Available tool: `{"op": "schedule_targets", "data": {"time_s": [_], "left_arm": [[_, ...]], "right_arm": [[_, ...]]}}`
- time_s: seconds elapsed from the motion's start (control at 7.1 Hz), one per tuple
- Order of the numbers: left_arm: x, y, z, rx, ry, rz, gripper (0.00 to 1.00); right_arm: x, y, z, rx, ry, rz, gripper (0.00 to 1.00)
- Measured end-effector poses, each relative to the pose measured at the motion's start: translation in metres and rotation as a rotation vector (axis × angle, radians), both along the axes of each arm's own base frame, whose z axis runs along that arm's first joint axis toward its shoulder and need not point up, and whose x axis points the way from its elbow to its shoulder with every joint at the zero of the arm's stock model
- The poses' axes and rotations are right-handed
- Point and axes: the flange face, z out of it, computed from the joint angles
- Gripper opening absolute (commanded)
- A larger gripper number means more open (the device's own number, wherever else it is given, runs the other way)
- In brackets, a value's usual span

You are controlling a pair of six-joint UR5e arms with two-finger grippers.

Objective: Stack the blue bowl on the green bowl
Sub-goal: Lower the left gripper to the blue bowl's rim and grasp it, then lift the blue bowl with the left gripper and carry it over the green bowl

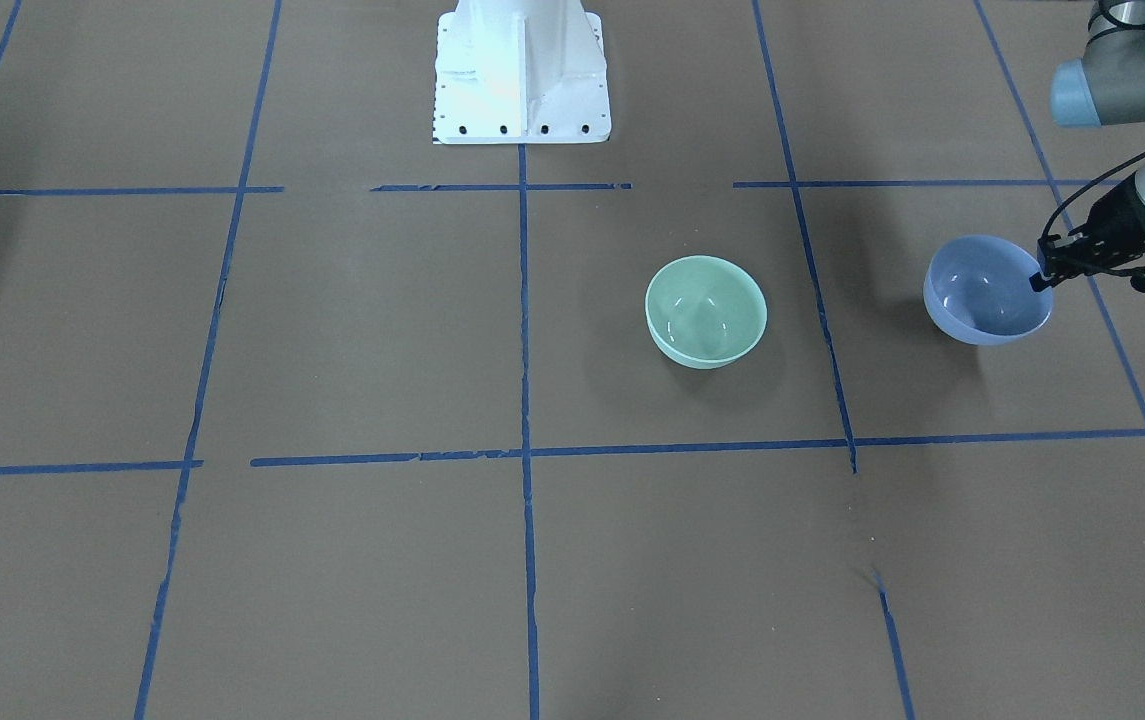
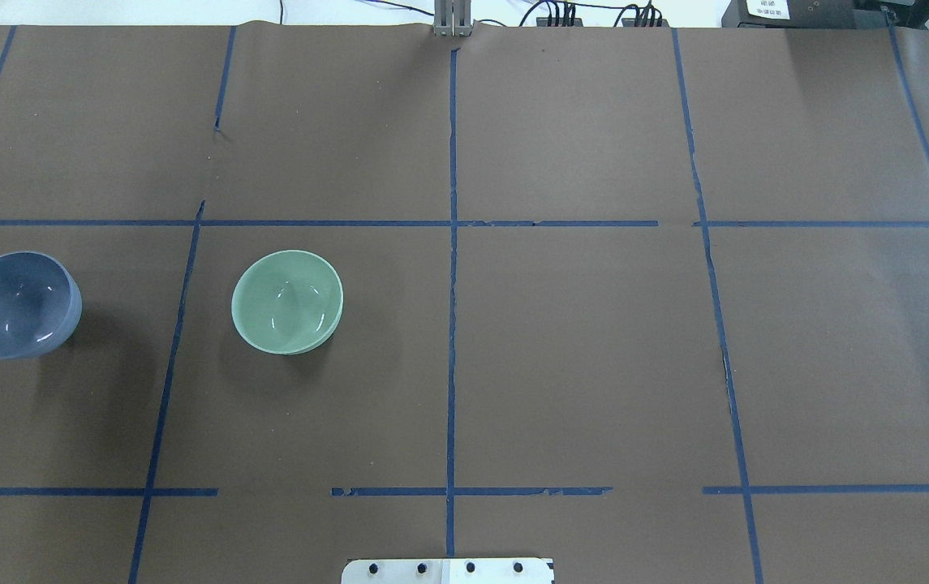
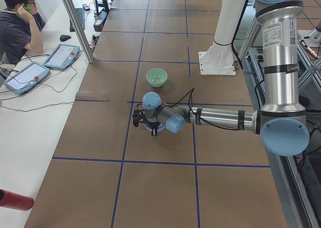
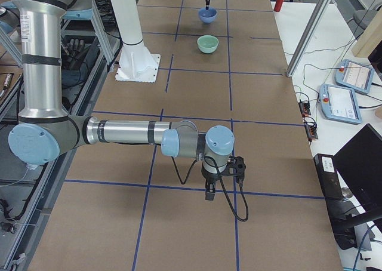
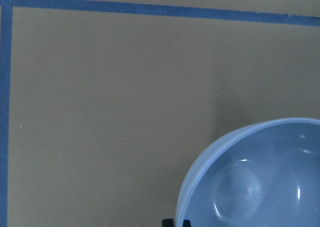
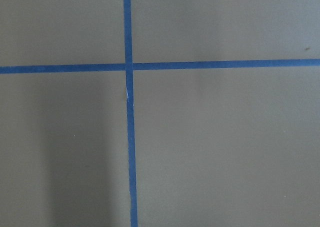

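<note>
Periwinkle and mint: I count two bowls, one blue bowl (image 1: pixel 982 295) and one green bowl (image 1: pixel 705 310), both mouth up at the brown paper table (image 2: pixel 578 349). My left gripper (image 1: pixel 1039 282) is clamped on the rim of the blue one, on the side away from the green one. That bowl's base is clear of the paper. The green bowl stands free on the table, well apart from the blue. One strip of blue tape (image 2: pixel 176 324) runs between them.

My right gripper (image 4: pixel 210 194) hangs over a tape crossing far down the table, and I cannot tell how its jaws stand.

My white base (image 1: pixel 522 75) sits behind the bowls. One operator (image 3: pixel 15 27) sits at the side bench, beside two pendants (image 3: pixel 61 55).
</note>
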Motion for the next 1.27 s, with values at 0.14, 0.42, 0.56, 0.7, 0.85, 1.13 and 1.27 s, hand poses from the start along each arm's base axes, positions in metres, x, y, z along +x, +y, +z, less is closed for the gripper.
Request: {"op": "schedule_targets", "data": {"time_s": [0.14, 0.42, 0.56, 0.7, 0.85, 1.13, 1.27], "left_arm": [[-0.003, 0.003, -0.038, -0.022, -0.009, -0.012, 0.00], [0.004, -0.005, -0.113, -0.085, 0.012, -0.098, 0.00], [0.023, -0.012, -0.144, -0.129, 0.038, -0.139, 0.00], [0.054, -0.014, -0.173, -0.177, 0.064, -0.156, 0.00], [0.086, -0.013, -0.198, -0.226, 0.086, -0.163, 0.00], [0.148, -0.005, -0.233, -0.311, 0.109, -0.155, 0.00], [0.174, -0.007, -0.241, -0.330, 0.101, -0.153, 0.00]], "right_arm": [[0.000, 0.000, 0.000, 0.000, 0.000, 0.000, 1.00], [0.000, 0.000, 0.000, -0.001, 0.000, 0.000, 1.00], [0.000, 0.000, 0.000, -0.001, 0.000, 0.000, 1.00], [0.000, 0.000, 0.000, 0.000, 0.000, 0.000, 1.00], [0.000, 0.000, 0.000, 0.000, 0.000, 0.000, 1.00], [0.000, 0.000, 0.000, -0.001, 0.000, 0.000, 1.00], [0.000, 0.000, 0.000, -0.001, 0.000, 0.000, 1.00]]}}
